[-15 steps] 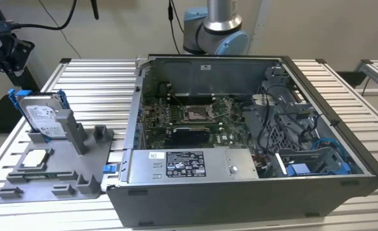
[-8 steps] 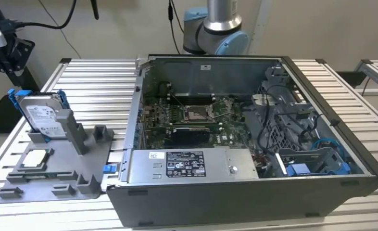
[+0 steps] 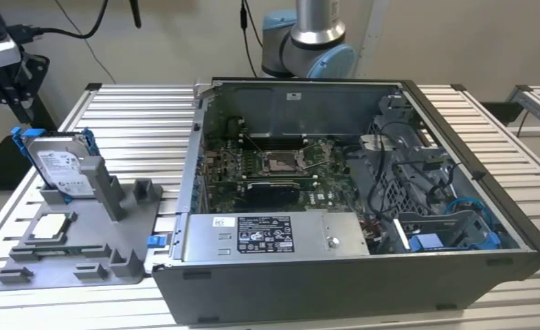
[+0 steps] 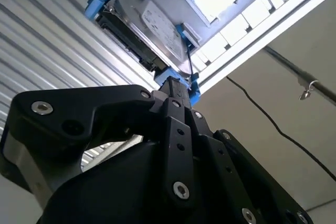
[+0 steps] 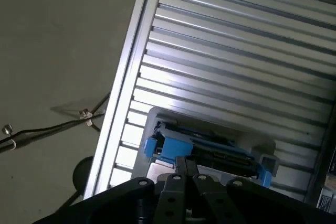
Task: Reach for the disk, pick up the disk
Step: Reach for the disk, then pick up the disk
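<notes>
You have the reach only part done: the disk (image 3: 61,165) stands on edge in the grey fixture (image 3: 114,206) at the exterior view's left, ungrasped, while the gripper (image 4: 175,85) hovers near its blue rail (image 5: 169,148), jaws drawn together on nothing, so the pick-up is outstanding.

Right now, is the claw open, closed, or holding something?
Claw: closed, holding nothing; in the exterior view it hangs above the disk, not touching.

Silver disk (image 3: 59,163), white-labelled, framed by bright blue rails. Stands on edge, leaning slightly back, slotted into grey holder (image 3: 130,237) near the exterior view's left edge.
</notes>
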Robot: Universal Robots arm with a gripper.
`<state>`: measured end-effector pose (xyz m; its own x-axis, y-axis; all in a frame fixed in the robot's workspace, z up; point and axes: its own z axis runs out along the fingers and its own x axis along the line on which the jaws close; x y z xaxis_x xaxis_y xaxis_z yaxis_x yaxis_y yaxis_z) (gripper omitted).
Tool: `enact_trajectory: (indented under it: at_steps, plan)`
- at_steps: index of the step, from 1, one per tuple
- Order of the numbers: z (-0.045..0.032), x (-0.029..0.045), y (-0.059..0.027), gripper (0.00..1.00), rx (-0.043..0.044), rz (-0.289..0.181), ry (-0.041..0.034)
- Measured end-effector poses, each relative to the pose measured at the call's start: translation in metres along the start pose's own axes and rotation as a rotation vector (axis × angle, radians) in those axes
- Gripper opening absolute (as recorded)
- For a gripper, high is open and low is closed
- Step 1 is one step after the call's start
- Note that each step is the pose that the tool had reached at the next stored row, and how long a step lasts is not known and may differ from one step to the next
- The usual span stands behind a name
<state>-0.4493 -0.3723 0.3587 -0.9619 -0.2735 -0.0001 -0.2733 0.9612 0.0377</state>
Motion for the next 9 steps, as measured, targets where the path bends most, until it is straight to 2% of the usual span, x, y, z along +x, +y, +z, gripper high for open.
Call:
enact_trajectory:
  at_steps: [9]
  plan:
    - [0.0000, 0.0000, 0.0000, 0.00, 0.0008, -0.163, 0.0042]
